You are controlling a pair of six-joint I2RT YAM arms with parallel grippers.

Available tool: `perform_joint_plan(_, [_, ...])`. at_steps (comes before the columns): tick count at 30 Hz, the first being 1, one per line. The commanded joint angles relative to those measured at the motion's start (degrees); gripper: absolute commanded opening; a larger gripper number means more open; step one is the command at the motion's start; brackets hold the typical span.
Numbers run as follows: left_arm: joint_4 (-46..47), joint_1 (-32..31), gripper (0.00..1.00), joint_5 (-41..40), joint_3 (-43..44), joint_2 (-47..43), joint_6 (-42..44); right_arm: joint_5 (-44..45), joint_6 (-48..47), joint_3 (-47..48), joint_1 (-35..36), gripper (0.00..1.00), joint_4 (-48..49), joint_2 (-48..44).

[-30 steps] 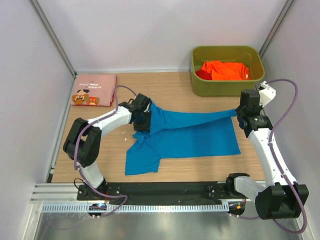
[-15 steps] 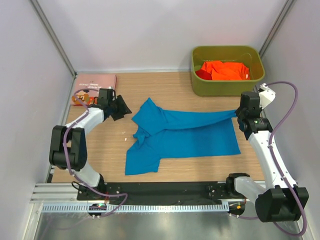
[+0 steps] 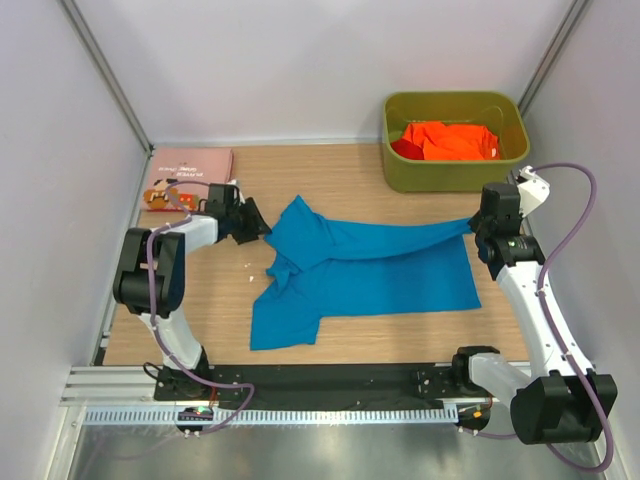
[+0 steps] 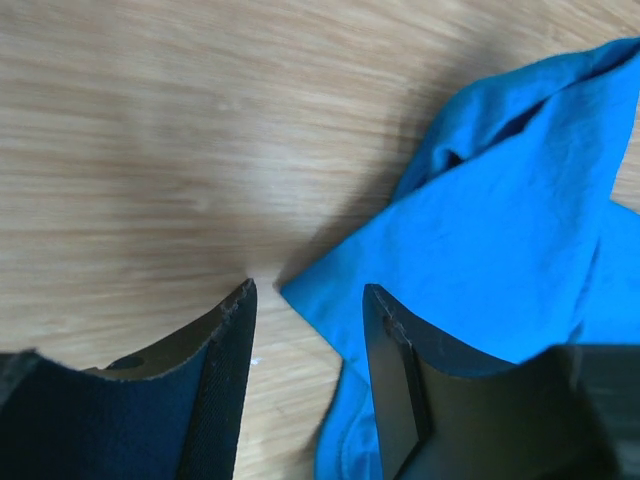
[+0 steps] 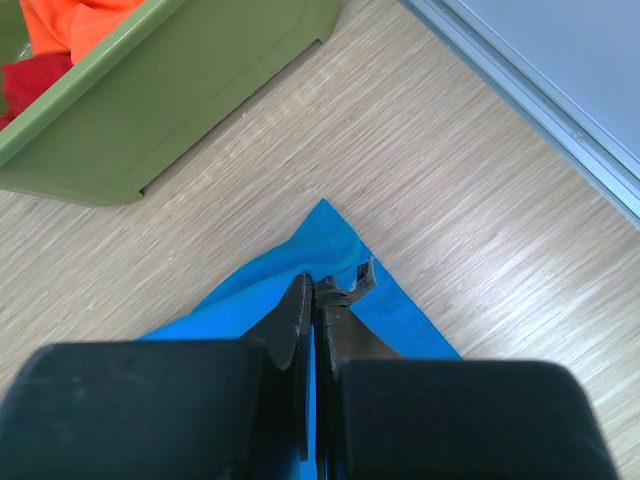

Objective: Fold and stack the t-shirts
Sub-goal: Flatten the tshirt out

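Note:
A bright blue t-shirt (image 3: 370,265) lies crumpled across the middle of the table, its top edge stretched toward the right. My right gripper (image 3: 478,224) is shut on that shirt's right corner (image 5: 330,235), with the cloth pinched between its fingertips (image 5: 312,282). My left gripper (image 3: 256,226) stands open low over the wood at the shirt's left edge. A pointed corner of the blue cloth (image 4: 500,220) lies between its fingers (image 4: 309,290), unpinched. A folded pink t-shirt (image 3: 188,178) with a cartoon print rests at the back left. Orange (image 3: 455,140) and red (image 3: 404,150) t-shirts sit in the bin.
The olive-green plastic bin (image 3: 450,180) stands at the back right, close behind my right gripper; its wall (image 5: 200,110) fills the upper left of the right wrist view. White walls with metal rails enclose the table on three sides. A black rail runs along the near edge.
My left gripper let go of the blue shirt's left edge, swung left toward the pink shirt with its jaws opening, then came back right to the blue corner. The right arm stayed still.

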Motion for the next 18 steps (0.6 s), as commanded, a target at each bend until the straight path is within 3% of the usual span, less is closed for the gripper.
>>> perform_joint_plan(1, [4.09, -0.06, 0.48, 0.85, 0.95, 1.83, 3.63, 0.11, 0.53, 0.44, -0.2, 0.01, 2.9, -0.51])
perform_joint_plan(5, [5.06, -0.06, 0.45, 5.24, 1.13, 2.97, 5.65, 0.11, 0.35, 0.1, -0.29, 0.01, 3.51, -0.86])
perform_joint_plan(13, [3.92, -0.14, 0.4, 5.52, 2.01, 3.85, 6.36, -0.41, 0.53, 0.62, -0.29, 0.01, 3.87, -0.07])
perform_joint_plan(18, [3.13, -0.14, 0.29, 4.9, 1.57, 3.59, 6.09, -0.41, 0.17, 0.97, -0.29, 0.01, 4.04, 0.02])
